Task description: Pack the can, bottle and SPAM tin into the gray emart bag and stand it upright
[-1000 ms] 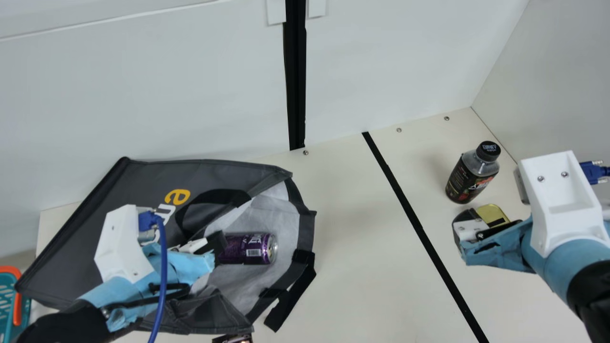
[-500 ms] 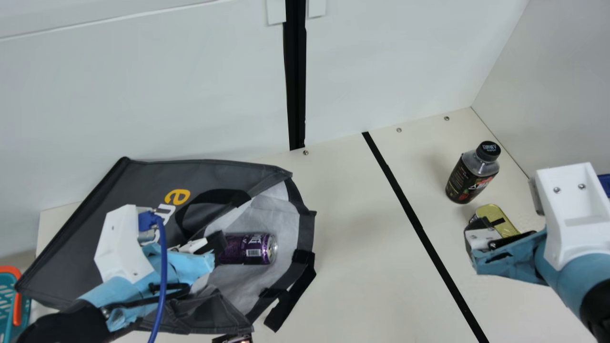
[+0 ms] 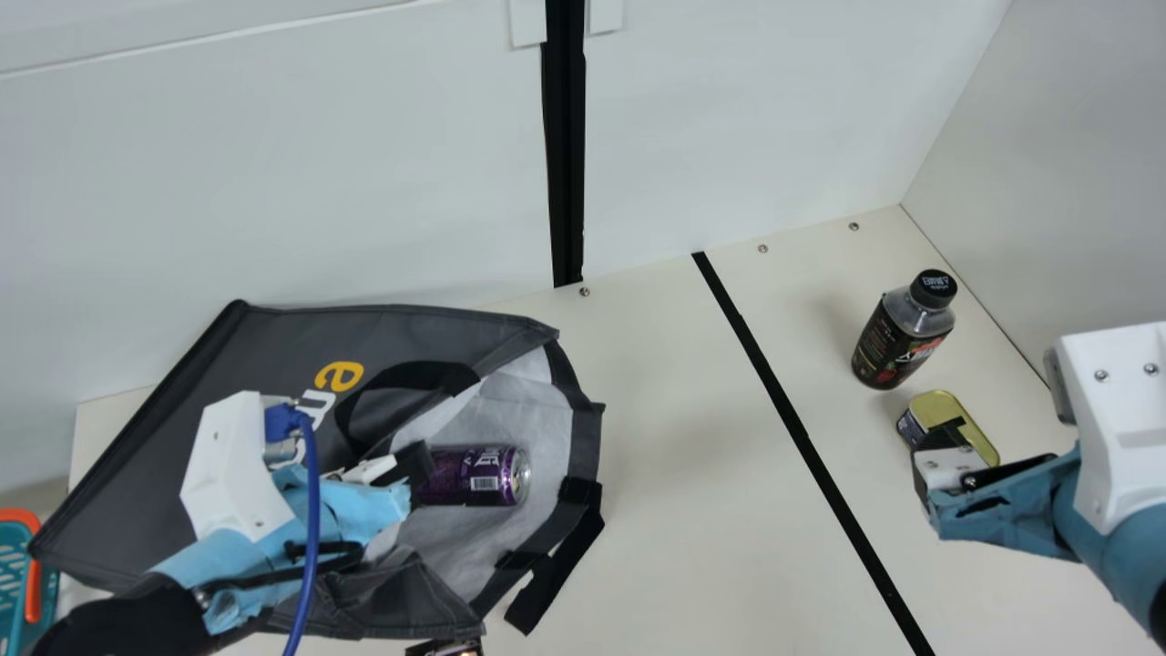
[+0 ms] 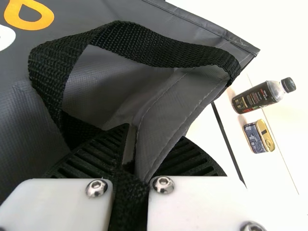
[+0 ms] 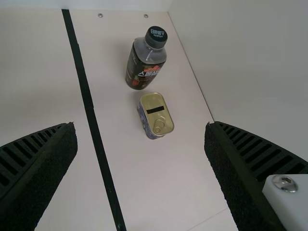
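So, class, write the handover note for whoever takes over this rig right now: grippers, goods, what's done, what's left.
Left gripper: shut on the fabric of the gray emart bag, near a handle.
Right gripper: open and empty, over the table near the SPAM tin.
Goods: can lying inside the bag's mouth; bottle upright on the table, beside the tin.
Done: can is in.
Left: pack bottle and tin, then stand the bag up; it lies flat.

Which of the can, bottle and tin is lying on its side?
The purple metal can, inside the gray fabric bag. The dark, black-capped bottle and gold-lidded rectangular tin stand upright on the table.
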